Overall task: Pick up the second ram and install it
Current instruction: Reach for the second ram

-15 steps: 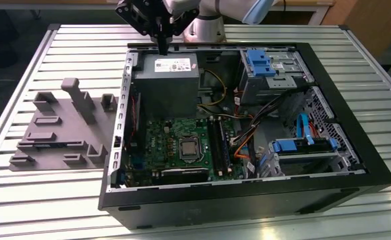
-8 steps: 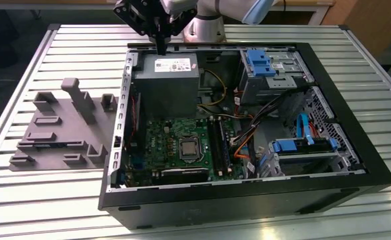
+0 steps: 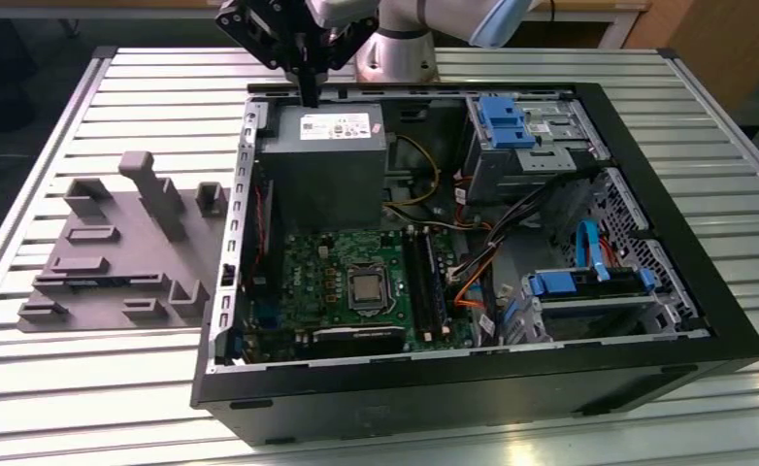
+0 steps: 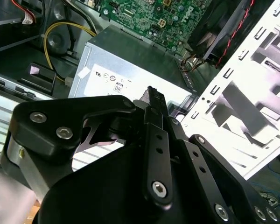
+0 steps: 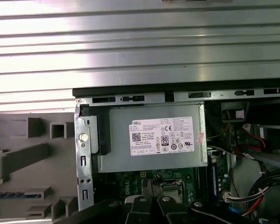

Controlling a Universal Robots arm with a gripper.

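The second ram is a dark stick with bluish labels lying in a slot of the grey holder on the exterior view's left of the computer case; it shows there as a dark strip. My gripper hangs over the far rim of the open case, above the grey power supply, well away from the ram. Its black fingers are shut, with nothing visible between them in both wrist views. The black memory slots lie beside the processor on the green motherboard.
Blue drive brackets and loose orange, yellow and black cables crowd the case on the exterior view's right. Upright grey posts rise from the holder. The slatted metal table surrounds everything.
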